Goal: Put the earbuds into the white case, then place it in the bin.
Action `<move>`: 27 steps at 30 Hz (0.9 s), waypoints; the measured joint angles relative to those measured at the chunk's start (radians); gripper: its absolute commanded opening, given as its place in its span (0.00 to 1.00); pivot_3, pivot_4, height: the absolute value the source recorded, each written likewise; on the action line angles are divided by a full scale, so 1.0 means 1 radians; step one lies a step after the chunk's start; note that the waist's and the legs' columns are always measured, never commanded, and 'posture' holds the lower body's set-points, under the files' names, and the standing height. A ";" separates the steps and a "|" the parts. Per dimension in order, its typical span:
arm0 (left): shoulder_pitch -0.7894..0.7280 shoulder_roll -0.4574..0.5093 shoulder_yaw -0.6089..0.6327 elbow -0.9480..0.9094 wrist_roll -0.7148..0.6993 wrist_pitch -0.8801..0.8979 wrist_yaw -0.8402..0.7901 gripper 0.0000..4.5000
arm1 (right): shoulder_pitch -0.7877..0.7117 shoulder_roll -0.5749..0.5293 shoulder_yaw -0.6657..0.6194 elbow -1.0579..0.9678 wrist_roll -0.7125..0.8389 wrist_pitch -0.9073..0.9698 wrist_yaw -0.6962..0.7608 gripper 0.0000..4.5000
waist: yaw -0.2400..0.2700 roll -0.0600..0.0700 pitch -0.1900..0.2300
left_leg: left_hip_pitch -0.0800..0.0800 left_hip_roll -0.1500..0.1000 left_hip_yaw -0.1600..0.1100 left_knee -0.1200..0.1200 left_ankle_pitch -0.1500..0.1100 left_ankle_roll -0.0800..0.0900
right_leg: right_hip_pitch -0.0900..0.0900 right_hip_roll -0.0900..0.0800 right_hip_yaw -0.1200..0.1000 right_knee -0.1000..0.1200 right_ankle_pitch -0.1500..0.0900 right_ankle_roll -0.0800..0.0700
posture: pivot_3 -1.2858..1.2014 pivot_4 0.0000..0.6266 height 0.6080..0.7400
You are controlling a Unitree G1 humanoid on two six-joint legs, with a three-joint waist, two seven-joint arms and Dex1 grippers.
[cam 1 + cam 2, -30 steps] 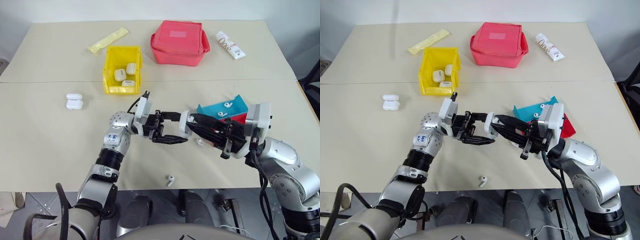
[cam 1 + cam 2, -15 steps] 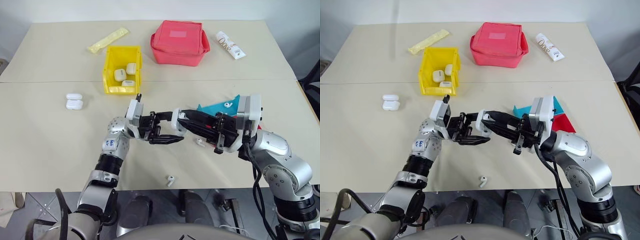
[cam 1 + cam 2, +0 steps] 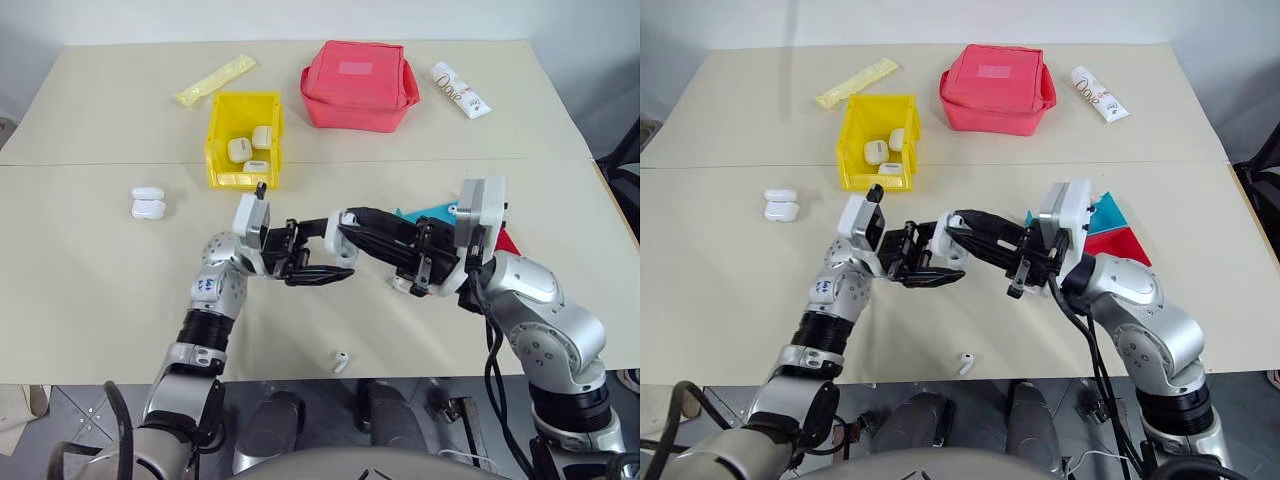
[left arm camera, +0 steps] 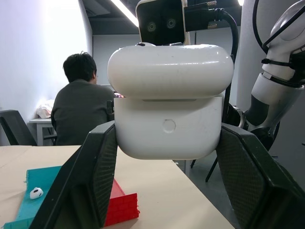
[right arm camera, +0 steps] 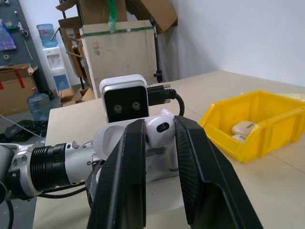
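White case (image 4: 169,112): glossy, rounded, lid hinged partly up, small round button on the body face. It is up off the table (image 3: 90,280), pinched from both sides between the black fingers of the left gripper (image 3: 322,258), which are closed tight on its body.

One earbud (image 5: 158,130), glossy white with a dark spot on its bulb, sits clamped between the two fingers of the right gripper (image 3: 348,218). Jaws narrow, squeezing the bud. Bud is right at the top of the case, by the lid; whether it already touches the case I cannot tell.

Other earbuds: one lying loose near the table's front edge (image 3: 341,360), two on the teal-and-red tray (image 3: 440,213) behind the right arm, one on the table by that wrist (image 3: 402,284).

Yellow bin (image 3: 244,140) stands farther back on the table, well apart from both grippers, with three white cases inside. One more white case lies open on the table on the robot's left. Red zip pouch (image 3: 360,84), a white tube (image 3: 460,90) and a pale yellow packet (image 3: 216,80) sit at the far side.

Against a second ago: both grippers, still clamped on case and bud, have drifted together toward the robot's left, so more of the tray shows past the right wrist. The loose things on the table lie as before.

Left wrist view also shows a seated person (image 4: 81,107) from behind, beyond the table.
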 measured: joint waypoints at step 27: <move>-0.001 0.019 0.009 -0.007 -0.020 0.019 0.000 0.61 | -0.010 0.055 0.025 -0.001 -0.015 0.002 -0.033 0.11 | -0.003 0.000 0.000 | 0.000 0.000 0.000 0.000 0.000 0.000 | 0.000 0.000 0.000 0.000 0.000 0.000 | 0.52 0.24 1.00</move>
